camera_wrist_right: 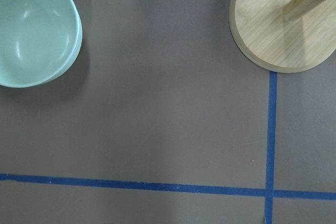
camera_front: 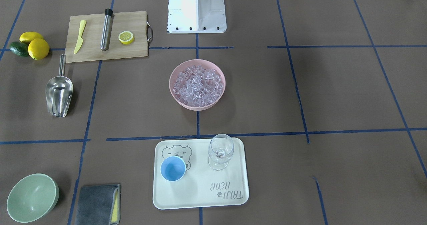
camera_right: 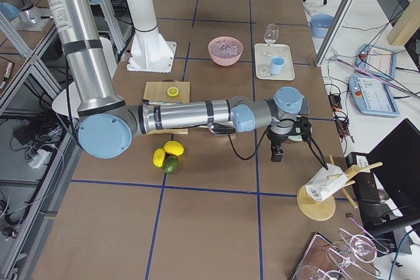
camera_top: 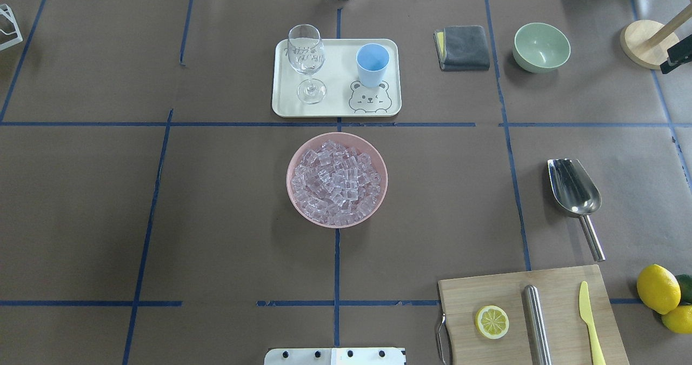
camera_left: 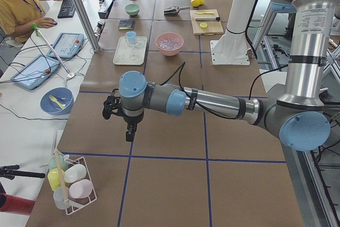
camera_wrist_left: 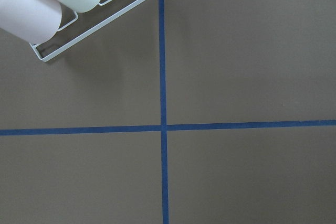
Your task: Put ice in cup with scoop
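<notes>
The worktop [camera_top: 216, 219] is lined with blue tape. Each arm reaches out over its own end of it. The left tool [camera_left: 129, 134] and right tool [camera_right: 277, 154] hang over bare paper, and I cannot tell how far either is open, but both hold nothing. On the tray [camera_top: 338, 84] the cup [camera_top: 372, 65] stands upright beside a glass [camera_top: 306, 57]. The bowl [camera_top: 288, 181] sits at centre. The scoop [camera_top: 574, 189] lies on the robot's right, handle toward the board [camera_top: 470, 294]. The ice [camera_top: 336, 181] is heaped in the bowl.

Overhead looks down from behind the robot, front camera stares back, both on the pink round bowl [camera_top: 290, 184] of clear ice cubes [camera_top: 338, 181]. Side cameras sight along the brown tabletop [camera_left: 170, 184]; wrist cameras sit close above.
</notes>
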Robot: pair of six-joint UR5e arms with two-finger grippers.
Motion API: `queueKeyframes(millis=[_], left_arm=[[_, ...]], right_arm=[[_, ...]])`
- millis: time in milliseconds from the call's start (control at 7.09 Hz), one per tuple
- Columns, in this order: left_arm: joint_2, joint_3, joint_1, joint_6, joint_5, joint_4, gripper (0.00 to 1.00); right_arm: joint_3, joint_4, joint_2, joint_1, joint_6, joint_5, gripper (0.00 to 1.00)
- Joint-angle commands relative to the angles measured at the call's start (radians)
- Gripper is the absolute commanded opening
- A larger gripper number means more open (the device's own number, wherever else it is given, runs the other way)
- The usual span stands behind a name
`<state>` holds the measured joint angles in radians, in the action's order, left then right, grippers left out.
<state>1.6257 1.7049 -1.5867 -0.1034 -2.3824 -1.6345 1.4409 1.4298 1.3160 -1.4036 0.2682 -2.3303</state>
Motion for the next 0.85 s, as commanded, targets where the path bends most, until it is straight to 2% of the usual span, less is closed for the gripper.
queueKeyframes(millis=[0,423,564,705], left_arm=[[0.006,0.01,0.002,-0.001,-0.001,-0.005,1.0],[0.005,0.028,0.036,-0.001,-0.017,-0.016,1.0],[0.003,0.029,0.106,-0.001,-0.074,-0.084,1.0],[0.003,0.035,0.205,-0.001,-0.081,-0.193,1.0]], right_arm=[[0.001,-0.002,0.0,0.006,0.0,-0.001,1.0],[0.009,-0.011,0.006,0.015,-0.003,-0.006,1.0],[0.015,-0.038,0.021,0.021,-0.009,-0.011,1.0],[0.022,-0.07,0.025,0.024,-0.004,-0.03,1.0]])
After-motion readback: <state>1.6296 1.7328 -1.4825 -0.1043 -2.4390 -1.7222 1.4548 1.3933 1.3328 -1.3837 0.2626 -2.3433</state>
